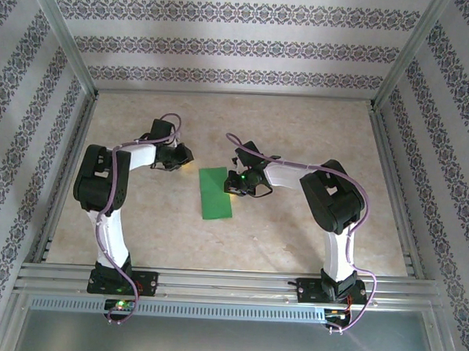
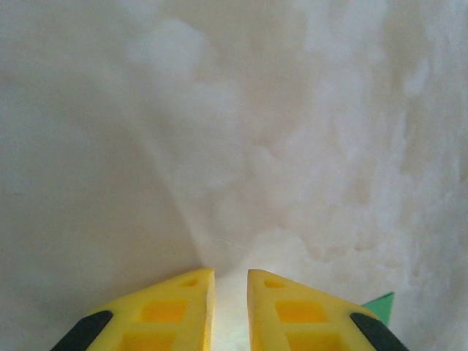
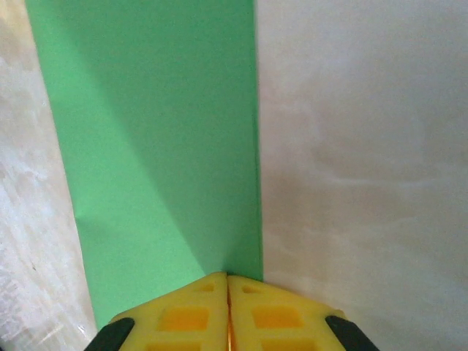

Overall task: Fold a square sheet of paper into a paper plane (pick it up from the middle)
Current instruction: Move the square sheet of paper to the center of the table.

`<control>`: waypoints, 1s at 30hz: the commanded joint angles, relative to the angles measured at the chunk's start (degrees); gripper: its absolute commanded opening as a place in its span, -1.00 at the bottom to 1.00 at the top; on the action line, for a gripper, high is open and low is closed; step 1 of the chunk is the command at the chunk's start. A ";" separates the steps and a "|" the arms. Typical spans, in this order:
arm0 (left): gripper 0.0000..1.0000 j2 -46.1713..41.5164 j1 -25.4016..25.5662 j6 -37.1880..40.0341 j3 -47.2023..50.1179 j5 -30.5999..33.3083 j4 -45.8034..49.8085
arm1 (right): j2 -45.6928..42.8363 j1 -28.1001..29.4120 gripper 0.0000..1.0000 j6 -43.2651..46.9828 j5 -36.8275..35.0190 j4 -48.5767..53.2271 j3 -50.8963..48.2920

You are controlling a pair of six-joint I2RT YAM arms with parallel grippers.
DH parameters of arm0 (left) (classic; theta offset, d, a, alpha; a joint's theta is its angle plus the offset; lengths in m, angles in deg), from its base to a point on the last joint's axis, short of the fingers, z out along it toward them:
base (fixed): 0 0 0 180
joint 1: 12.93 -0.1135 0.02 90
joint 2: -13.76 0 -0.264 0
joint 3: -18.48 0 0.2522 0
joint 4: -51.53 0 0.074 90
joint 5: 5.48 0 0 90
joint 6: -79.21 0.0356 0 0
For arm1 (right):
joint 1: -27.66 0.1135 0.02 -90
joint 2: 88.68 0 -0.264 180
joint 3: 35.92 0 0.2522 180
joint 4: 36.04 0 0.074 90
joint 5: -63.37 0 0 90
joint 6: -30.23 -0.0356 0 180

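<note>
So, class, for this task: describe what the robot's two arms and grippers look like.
Both the left arm and right arm have white tube-like links with bulky black joint housings on black bases. A thin purple cable loops along each. The left gripper and right gripper carry yellow wedge-shaped fingers with square recesses and black patches at the outer corners.

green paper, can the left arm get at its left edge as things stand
Probably yes. The left arm has its jaws slightly apart just off the far left corner of the green paper, with bare table between. The right arm holds shut jaws at the opposite edge, so it shouldn't block.
</note>
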State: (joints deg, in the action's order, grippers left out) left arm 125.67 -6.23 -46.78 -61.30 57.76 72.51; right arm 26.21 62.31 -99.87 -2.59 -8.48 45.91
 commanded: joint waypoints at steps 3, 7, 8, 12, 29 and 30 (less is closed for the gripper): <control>-0.61 -9.55 3.06 -2.81 4.12 -0.77 1.36 | 1.91 -2.55 -0.80 -7.60 -18.04 10.97 -7.38; -0.60 -14.70 8.56 -6.82 8.77 -3.71 -0.90 | -2.94 -4.54 -0.80 -10.18 -19.55 7.88 -8.81; -0.60 -15.16 10.14 -7.82 9.44 -4.80 -1.55 | -4.13 -4.87 -0.79 -9.45 -18.94 6.68 -9.01; -0.60 -13.82 15.63 -10.78 9.64 -7.57 -3.82 | -4.53 -5.21 -0.77 -2.43 -12.42 6.25 -6.23; -0.65 -1.06 17.98 -9.03 1.76 -6.48 -0.96 | -0.96 -8.27 -0.69 17.39 0.99 8.43 0.70; -0.66 -0.58 17.92 -8.75 1.61 -5.83 -0.28 | -1.97 -8.50 -0.68 16.07 1.33 7.78 0.53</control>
State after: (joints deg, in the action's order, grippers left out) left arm 123.47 11.60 -55.90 -58.54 50.59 70.00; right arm 24.05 54.40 -83.76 -1.59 -2.95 46.35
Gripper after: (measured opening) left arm 0.172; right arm 0.155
